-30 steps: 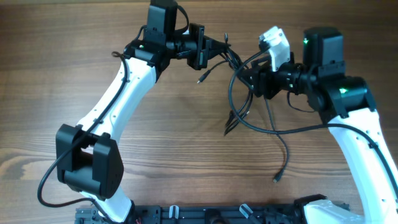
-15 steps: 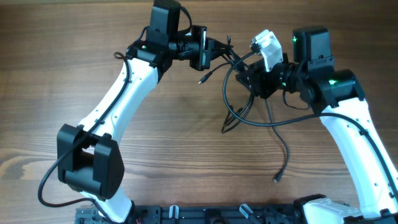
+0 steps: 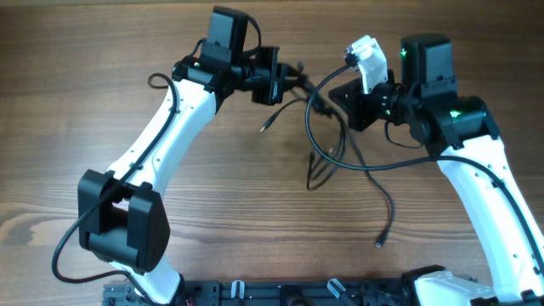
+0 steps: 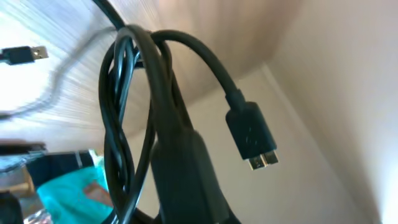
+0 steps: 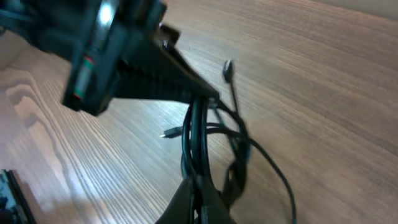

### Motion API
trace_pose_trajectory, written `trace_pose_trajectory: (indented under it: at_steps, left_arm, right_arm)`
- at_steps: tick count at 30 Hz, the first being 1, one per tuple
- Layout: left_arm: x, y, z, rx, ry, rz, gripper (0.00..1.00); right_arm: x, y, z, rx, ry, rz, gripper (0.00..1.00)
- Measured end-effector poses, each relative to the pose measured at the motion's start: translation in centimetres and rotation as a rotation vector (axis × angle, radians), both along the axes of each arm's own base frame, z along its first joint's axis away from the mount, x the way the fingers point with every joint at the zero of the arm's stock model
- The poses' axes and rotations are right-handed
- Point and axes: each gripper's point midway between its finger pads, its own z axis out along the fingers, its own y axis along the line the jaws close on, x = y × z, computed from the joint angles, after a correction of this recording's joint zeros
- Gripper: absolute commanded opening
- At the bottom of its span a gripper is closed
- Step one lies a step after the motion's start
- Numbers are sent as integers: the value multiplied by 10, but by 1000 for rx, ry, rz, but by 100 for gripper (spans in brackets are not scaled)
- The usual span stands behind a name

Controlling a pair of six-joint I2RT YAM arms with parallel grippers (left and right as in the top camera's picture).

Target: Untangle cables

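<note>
Right end effector (image 5: 198, 200), cropped, around cables (image 5: 198, 134)

Evenly lit — wrist views blurred.

Robot lab bench; twin robot arms (image 3: 161, 136); wood-grain table (image 3: 68, 85)

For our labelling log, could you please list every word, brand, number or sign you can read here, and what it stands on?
None can be read.
The cables, the plug and the table show no text; the right arm shows only green lights, no lettering.
</note>
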Motion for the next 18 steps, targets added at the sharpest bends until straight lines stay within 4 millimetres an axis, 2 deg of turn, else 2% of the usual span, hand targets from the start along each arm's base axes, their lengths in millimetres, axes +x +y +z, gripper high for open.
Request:
trace_pose_trajectory:
  at_steps: [3,5,13,18]
  left_arm:
    - [-5,19,-26,145,35,43,4]
    - [-6,28,-35,210,27,47,4]
    - [-2,44,-48,370,-154,-69,4]
    - [-4,68,-64,539,-192,-109,4]
  right_arm:
    - [-11,-3,7,12,18,-17,4]
    - [-16,-4,8,17,34,-24,4]
    - [-23,-1,7,55,94,-34,4]
    - [-21,1,10,88,111,-62,4]
